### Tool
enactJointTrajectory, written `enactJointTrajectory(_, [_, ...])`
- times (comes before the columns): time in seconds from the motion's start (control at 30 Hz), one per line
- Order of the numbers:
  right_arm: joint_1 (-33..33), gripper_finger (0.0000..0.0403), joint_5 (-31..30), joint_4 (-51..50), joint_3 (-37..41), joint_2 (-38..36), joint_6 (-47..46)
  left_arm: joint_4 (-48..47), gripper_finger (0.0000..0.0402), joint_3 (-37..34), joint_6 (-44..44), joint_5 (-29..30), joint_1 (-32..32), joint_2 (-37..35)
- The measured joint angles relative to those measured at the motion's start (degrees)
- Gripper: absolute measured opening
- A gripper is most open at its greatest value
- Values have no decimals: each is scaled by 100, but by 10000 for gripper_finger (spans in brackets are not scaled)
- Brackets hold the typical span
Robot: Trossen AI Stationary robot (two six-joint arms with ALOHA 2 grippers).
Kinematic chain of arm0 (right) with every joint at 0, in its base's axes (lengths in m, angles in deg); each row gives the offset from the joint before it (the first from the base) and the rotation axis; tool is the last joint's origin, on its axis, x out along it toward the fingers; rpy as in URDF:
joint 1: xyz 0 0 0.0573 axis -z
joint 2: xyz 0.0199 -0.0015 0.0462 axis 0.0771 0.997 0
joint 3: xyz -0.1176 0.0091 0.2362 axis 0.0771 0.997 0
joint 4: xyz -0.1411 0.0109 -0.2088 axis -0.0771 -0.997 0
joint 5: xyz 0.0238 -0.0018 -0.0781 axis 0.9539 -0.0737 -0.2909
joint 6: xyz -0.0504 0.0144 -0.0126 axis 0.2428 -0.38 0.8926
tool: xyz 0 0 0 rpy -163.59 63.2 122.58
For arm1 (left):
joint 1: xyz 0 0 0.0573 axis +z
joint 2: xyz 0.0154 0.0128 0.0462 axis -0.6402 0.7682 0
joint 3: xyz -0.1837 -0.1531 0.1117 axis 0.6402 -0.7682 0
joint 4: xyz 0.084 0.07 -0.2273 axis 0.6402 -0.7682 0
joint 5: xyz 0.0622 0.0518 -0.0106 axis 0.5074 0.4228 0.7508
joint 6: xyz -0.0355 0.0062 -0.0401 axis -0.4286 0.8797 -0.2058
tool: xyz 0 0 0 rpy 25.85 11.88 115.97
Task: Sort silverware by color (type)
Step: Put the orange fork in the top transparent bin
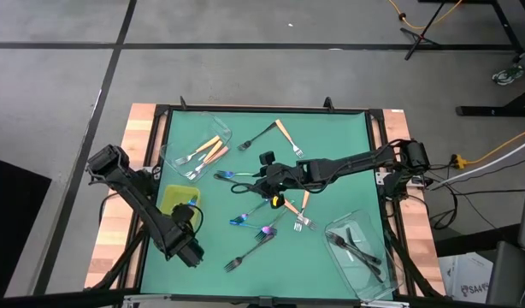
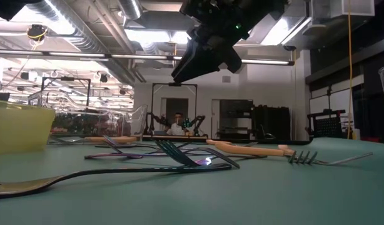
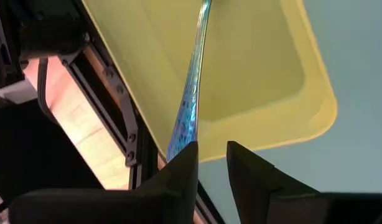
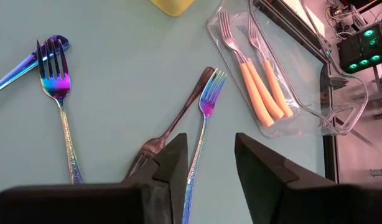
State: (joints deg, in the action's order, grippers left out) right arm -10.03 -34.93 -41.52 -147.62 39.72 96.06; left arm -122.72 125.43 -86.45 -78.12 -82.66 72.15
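The right claw (image 4: 206, 165) hangs with its fingers parted and empty over the middle of the green worktop (image 1: 331, 137), and an iridescent fork (image 4: 202, 134) lies straight ahead between them — long axis running away from the claw, a dark fork (image 4: 172, 127) crossing beside it. The left claw (image 3: 211, 163), loosened, has another iridescent fork (image 3: 190, 93) at its fingertips, over the yellow-green tray (image 3: 265, 68). No writing is readable.

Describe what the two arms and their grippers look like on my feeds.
Both arms are dark, jointed links. The left gripper and right gripper each end in two blocky matte-black fingers. A yellow marking shows near the right arm's wrist, and black cables trail from its base at the table edge.
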Motion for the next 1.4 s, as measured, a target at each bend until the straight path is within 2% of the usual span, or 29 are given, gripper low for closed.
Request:
enactJointTrajectory(0.2, [0, 124, 1, 0, 0, 0, -2, 21, 77, 0, 0, 532, 6, 0])
enactJointTrajectory(0.5, [33, 124, 12, 2, 0, 0, 6, 172, 77, 0, 28, 732, 9, 0])
enactJointTrajectory(0.83, [234, 124, 146, -6, 0, 0, -227, 310, 77, 0, 102, 614, 202, -20])
enactJointTrajectory(1.03, [238, 124, 143, -189, 0, 0, -400, 326, 77, 0, 669, 75, 432, -20])
enactJointTrajectory(1.4, [225, 124, 144, -1044, 0, -28, -404, 890, 77, 0, 1705, 104, 829, -20])
